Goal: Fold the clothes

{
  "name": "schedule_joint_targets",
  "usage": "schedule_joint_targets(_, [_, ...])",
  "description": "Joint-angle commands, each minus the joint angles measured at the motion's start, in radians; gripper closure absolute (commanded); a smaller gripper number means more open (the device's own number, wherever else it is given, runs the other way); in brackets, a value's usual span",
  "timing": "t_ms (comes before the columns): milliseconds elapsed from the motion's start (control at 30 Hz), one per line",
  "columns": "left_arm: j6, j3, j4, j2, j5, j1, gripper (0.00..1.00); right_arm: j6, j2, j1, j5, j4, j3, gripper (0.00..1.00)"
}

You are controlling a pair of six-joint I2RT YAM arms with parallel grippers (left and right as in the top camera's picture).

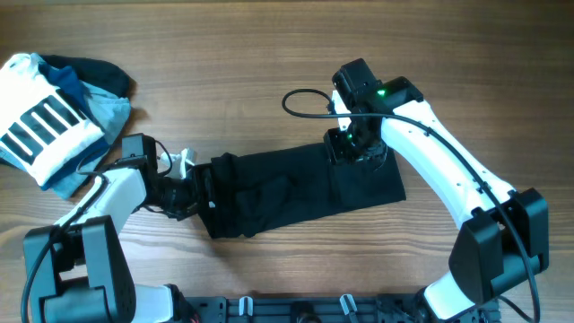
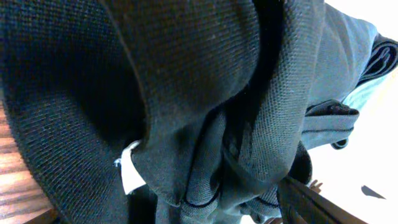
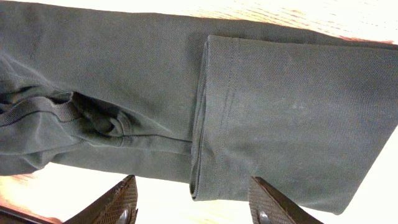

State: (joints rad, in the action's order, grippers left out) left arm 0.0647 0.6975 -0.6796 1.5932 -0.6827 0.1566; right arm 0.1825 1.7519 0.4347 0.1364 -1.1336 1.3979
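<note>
1. The left gripper point(image 1: 199, 187) is at the left end of the black shirt point(image 1: 296, 193), on the side of the table point(image 1: 269, 54) nearer the arm bases. Its wrist view is filled with bunched knit fabric point(image 2: 186, 93). Only one dark finger point(image 2: 311, 202) shows at the lower edge, and the jaws are not yet clamped on the cloth.
2. A small white label point(image 2: 129, 171) peeks out among those folds.
3. The shirt lies as a long narrow band. Its long axis runs left to right across the table, slightly slanted, with the crumpled left end nearer the bases and the flat right end farther away.
4. At the right end a smooth panel is doubled over the band point(image 3: 292, 112), its folded edge crossing the long axis.
5. The right gripper point(image 1: 345, 154) stands at the shirt's far edge, over that fold. Its fingertips point(image 3: 124, 205) are partly spread and hold nothing.
6. Well apart, at the far left, a white striped garment point(image 1: 40, 126) lies on a light-blue garment point(image 1: 106, 112) and a navy garment point(image 1: 99, 72).
</note>
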Motion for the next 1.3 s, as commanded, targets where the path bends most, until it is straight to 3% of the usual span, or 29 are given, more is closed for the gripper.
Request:
schedule_joint_targets(0, [0.016, -0.014, 0.007, 0.01, -0.003, -0.016, 0.19, 0.007, -0.009, -0.004, -0.014, -0.002, 0.018, 0.43])
schedule_joint_targets(33, [0.022, -0.014, 0.007, 0.01, 0.018, -0.029, 0.2, 0.007, -0.009, -0.004, -0.013, -0.002, 0.018, 0.43])
schedule_joint_targets(100, [0.06, -0.014, 0.004, 0.01, 0.084, -0.069, 0.4, 0.008, -0.009, -0.004, -0.014, -0.012, 0.018, 0.42])
schedule_joint_targets(200, [0.083, -0.014, 0.017, 0.01, 0.134, -0.11, 0.55, 0.082, -0.009, -0.004, -0.089, -0.044, 0.018, 0.43])
schedule_joint_targets(300, [0.136, -0.014, 0.018, 0.01, 0.202, -0.132, 0.53, 0.079, -0.009, -0.005, -0.098, -0.046, 0.018, 0.43])
schedule_joint_targets(367, [0.19, -0.014, 0.018, 0.01, 0.201, -0.133, 0.39, 0.078, -0.009, -0.004, -0.132, -0.048, 0.018, 0.43])
schedule_joint_targets(533, [0.237, -0.014, 0.022, 0.01, 0.195, -0.167, 0.42, 0.071, -0.009, -0.004, -0.141, -0.057, 0.018, 0.43])
schedule_joint_targets(600, [0.262, -0.014, 0.034, 0.01, 0.198, -0.19, 0.52, 0.071, -0.009, -0.004, -0.141, -0.06, 0.018, 0.43])
schedule_joint_targets(700, [0.301, -0.014, 0.043, 0.01, 0.241, -0.202, 0.95, 0.072, -0.009, -0.004, -0.148, -0.07, 0.018, 0.43])
schedule_joint_targets(833, [0.298, 0.037, -0.078, -0.004, 0.373, -0.13, 0.96, 0.079, -0.009, -0.041, -0.226, -0.087, 0.018, 0.4])
schedule_joint_targets(900, [0.276, 0.129, -0.185, -0.035, 0.487, -0.059, 0.96, 0.073, -0.009, -0.107, -0.225, -0.084, 0.018, 0.39])
schedule_joint_targets(967, [0.276, 0.272, -0.292, -0.066, 0.621, 0.011, 0.96, -0.023, -0.009, -0.191, -0.215, -0.079, 0.018, 0.36])
schedule_joint_targets(1067, [0.288, 0.462, -0.426, -0.069, 0.661, 0.036, 0.96, -0.054, -0.008, -0.257, -0.203, -0.079, 0.018, 0.36])
schedule_joint_targets(1133, [0.289, 0.546, -0.497, -0.069, 0.598, -0.005, 0.96, -0.06, -0.008, -0.265, -0.193, -0.077, 0.018, 0.36])
schedule_joint_targets(1267, [0.364, 0.591, -0.558, -0.066, 0.583, -0.231, 0.95, -0.064, -0.008, -0.265, -0.188, -0.076, 0.018, 0.36])
